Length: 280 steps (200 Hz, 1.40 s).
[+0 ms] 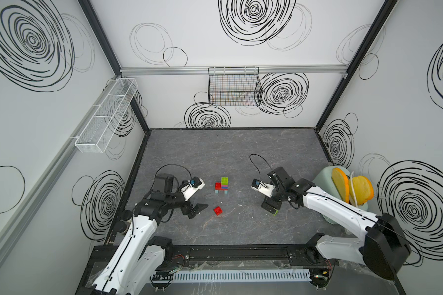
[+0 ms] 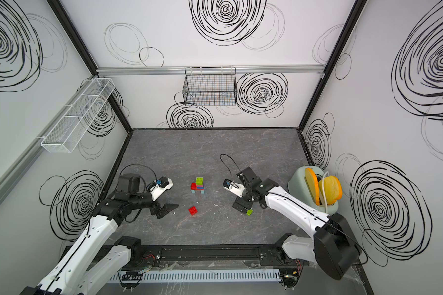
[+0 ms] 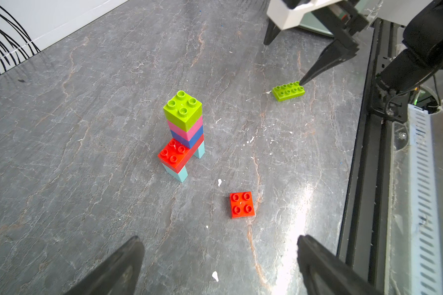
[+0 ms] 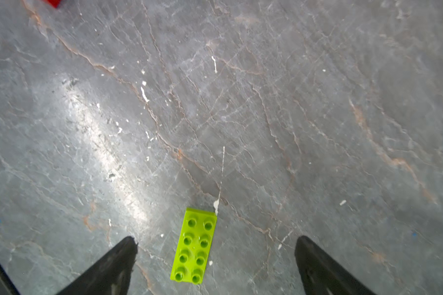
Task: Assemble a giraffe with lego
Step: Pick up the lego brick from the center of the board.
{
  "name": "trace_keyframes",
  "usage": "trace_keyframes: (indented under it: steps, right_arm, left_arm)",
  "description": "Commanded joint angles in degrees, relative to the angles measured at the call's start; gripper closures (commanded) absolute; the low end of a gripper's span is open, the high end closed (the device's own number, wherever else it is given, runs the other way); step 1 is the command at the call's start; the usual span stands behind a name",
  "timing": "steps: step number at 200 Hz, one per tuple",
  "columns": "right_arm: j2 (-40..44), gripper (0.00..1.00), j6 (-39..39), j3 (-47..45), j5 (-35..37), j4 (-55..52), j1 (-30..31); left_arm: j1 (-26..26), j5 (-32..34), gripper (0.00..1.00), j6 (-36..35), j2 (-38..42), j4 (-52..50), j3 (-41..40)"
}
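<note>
Lime plastic brick [image 4: 193, 246], right of giraffe [image 3: 183, 135]: likely light, stiff, slick; pinch long sides. Right gripper [image 4: 215, 240] wide above it, left gripper [image 3: 219, 238] wide, empty.

A pale green toaster [image 1: 322, 183] holds 2 upright yellow toast slices [image 1: 340, 187].
</note>
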<state>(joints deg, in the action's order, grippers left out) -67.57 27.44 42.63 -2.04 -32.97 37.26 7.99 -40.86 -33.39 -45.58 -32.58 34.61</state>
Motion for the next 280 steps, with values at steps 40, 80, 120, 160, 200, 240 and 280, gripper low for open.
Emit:
trace_keyframes:
  steps: [40, 80, 120, 160, 200, 240, 280]
  right_arm:
    - [14.79, 0.01, 4.93, -13.12, 7.17, 3.91, 2.10]
    - [14.54, 0.01, 6.22, -14.41, 4.86, 3.92, 2.82]
    - [8.30, 0.01, 4.99, -13.10, 3.15, 4.87, 3.37]
    - [2.20, 0.00, 3.46, -12.05, 5.70, 5.58, 2.50]
    - [-1.78, 0.08, 2.09, -10.66, 5.89, 6.56, 0.76]
    - [-5.10, 0.18, 1.02, -9.67, 5.37, 7.16, -0.42]
    - [-7.35, 0.29, 0.97, -10.01, 4.51, 7.48, -0.79]
  left_arm:
    - [0.54, -0.74, 0.02, 0.17, -0.12, 1.99, -0.31]
    - [0.36, -0.72, 0.02, 0.01, 0.05, 1.91, -0.26]
    - [0.38, -0.51, 0.02, 0.17, 0.41, 1.95, -0.42]
    - [0.94, -0.28, 0.02, 0.25, 0.48, 2.00, -0.42]
    - [1.30, 0.07, 0.02, 0.16, 0.77, 1.86, -0.41]
    - [1.54, 0.22, 0.02, 0.04, 0.88, 1.64, -0.24]
    - [1.65, 0.24, 0.02, 0.06, 0.91, 1.60, -0.20]
